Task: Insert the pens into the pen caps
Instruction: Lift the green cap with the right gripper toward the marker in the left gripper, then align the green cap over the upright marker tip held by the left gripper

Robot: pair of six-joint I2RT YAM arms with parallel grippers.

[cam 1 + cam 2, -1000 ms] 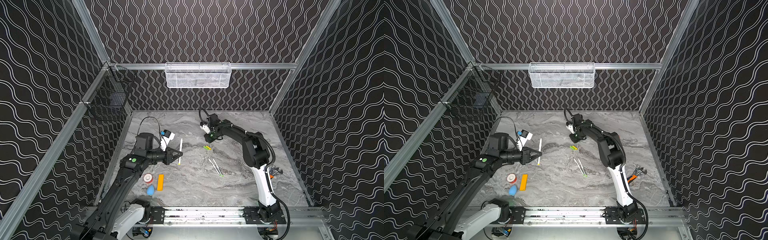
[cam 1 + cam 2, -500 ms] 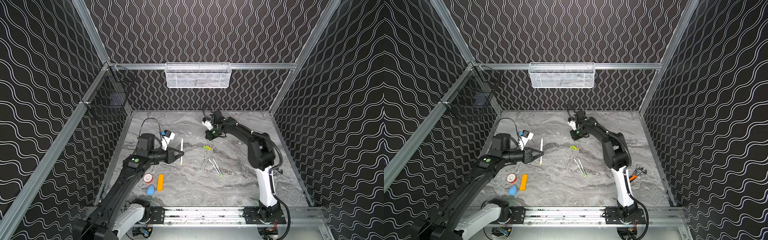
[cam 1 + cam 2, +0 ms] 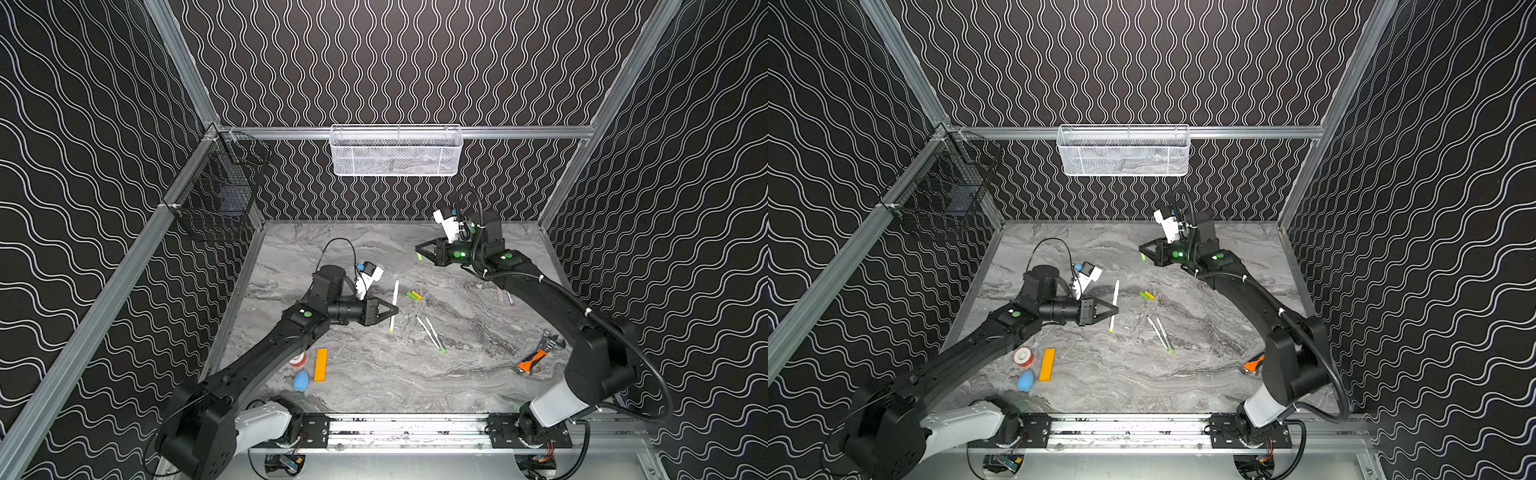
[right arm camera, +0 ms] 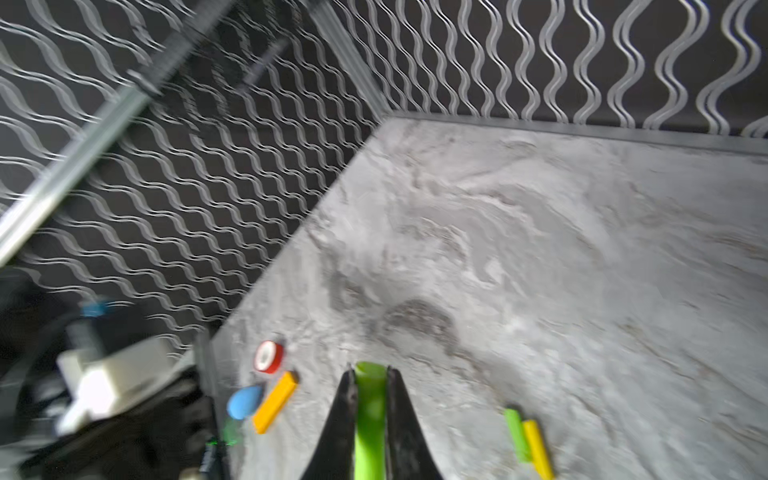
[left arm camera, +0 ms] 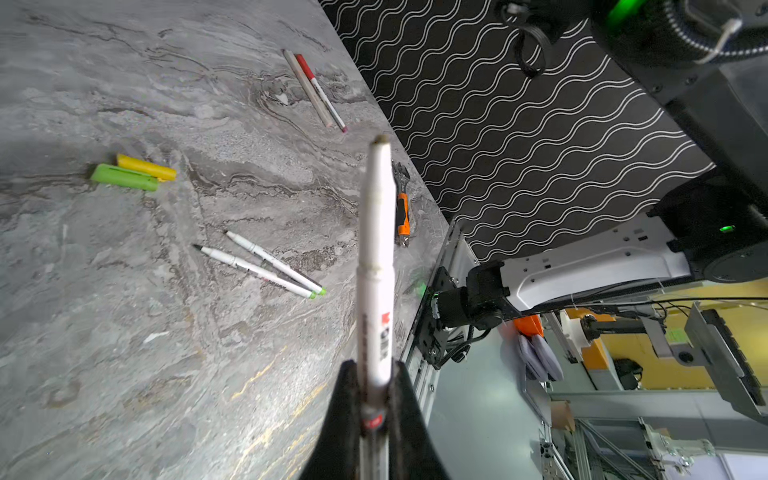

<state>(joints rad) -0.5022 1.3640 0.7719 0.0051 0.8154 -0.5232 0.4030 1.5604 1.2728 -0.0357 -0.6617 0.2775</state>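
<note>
My left gripper (image 3: 395,309) (image 3: 1116,309) (image 5: 376,374) is shut on a white pen (image 3: 393,303) (image 5: 376,249), held above the table's middle left with its tip pointing toward the back. My right gripper (image 3: 417,249) (image 3: 1140,248) (image 4: 371,374) hangs over the back of the table, shut on a bright green pen cap (image 3: 419,257) (image 4: 370,415). A green cap (image 5: 124,178) and a yellow cap (image 5: 146,167) lie side by side mid-table. Two pens with green ends (image 3: 432,334) (image 5: 266,266) lie side by side nearer the front. Two more pens (image 3: 505,296) (image 5: 316,89) lie at the right.
An orange bar (image 3: 320,364), a blue blob (image 3: 301,379) and a red-and-white tape roll (image 3: 297,360) sit front left under my left arm. An orange-handled wrench (image 3: 538,353) lies front right. A white mesh basket (image 3: 395,151) hangs on the back wall, a black wire basket (image 3: 220,195) on the left wall.
My right gripper has shut on the green cap and lifted it off the table, its arm swinging out to the right. My left gripper has carried the pen a little to the right.
</note>
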